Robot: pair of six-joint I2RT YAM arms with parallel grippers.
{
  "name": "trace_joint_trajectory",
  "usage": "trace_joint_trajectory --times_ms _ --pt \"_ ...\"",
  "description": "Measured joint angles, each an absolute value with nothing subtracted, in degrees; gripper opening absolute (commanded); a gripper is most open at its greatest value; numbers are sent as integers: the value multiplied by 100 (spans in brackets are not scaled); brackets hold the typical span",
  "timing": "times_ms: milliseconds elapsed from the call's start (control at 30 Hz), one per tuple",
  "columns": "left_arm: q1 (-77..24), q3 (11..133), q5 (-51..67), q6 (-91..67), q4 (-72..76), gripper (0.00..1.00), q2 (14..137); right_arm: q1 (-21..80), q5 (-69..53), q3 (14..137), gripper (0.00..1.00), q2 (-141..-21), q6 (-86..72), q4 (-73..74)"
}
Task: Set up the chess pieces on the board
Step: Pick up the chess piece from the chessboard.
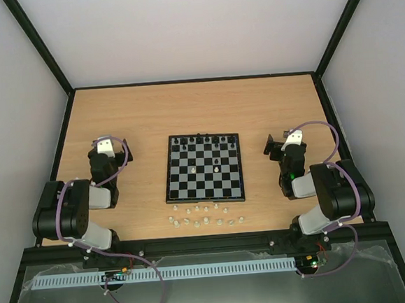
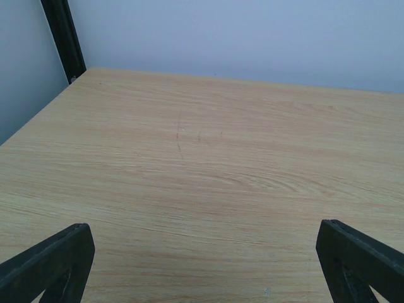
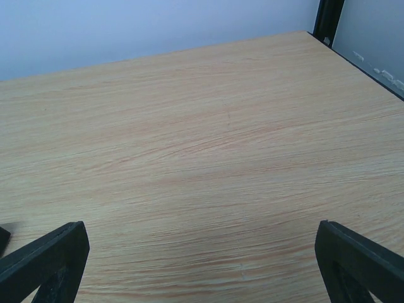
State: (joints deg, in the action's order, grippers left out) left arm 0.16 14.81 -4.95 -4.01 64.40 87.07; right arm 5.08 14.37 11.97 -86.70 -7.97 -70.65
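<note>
Currently both arms are parked, one on each side of the board (image 1: 191,185), which lies flat mid-table, square to the near edge, touching neither arm.

Left tool (image 2: 202,235): jaws spread wide, nothing between them. Only bare table (image 2: 208,158) shows past the fingers (image 2: 55,260), with the back wall and a black frame post (image 2: 63,38) at the far left.

Right tool (image 3: 202,232): same state, wide and gripping nothing. Its fingers (image 3: 355,260) frame bare wood up to the back wall. A small dark shape sits at the left edge of that view; I can't tell what it is.

The chess pieces (image 1: 206,221), the pale ones, lie loose on the table just in front of the board's near rim, in two rough rows about as wide as the board. Too small to tell types, or which are upright. Two pale pieces appear to stand on the board, one left and one right of centre; can't confirm more than that.

The black chessmen (image 1: 200,135) stand along the board's far edge, with a few more one row nearer.

In the top view the left arm (image 1: 73,207) is folded back near its base, wrist level with the board's far half. The right arm (image 1: 335,187) mirrors it. Both wrists are well apart from the loose pale pieces.
</note>
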Motion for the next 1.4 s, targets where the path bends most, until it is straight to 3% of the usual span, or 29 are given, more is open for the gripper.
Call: trace_joint_trajectory --times_ms 833,1000,1167,1400 --pt "16 1483 -519 -405 6429 99 8698 508 1468 1197 99 -8661 -803 -7054" --pt "16 2018 -731 -534 5172 99 8086 493 1636 1837 99 -7876 -952 -5384" --pt "-38 2895 -631 -976 4125 99 6995 493 1433 3583 99 -6807 -1476 -3299" --pt "-381 4694 -322 -1916 2161 99 6499 567 582 5649 99 -6475 -2222 -869"
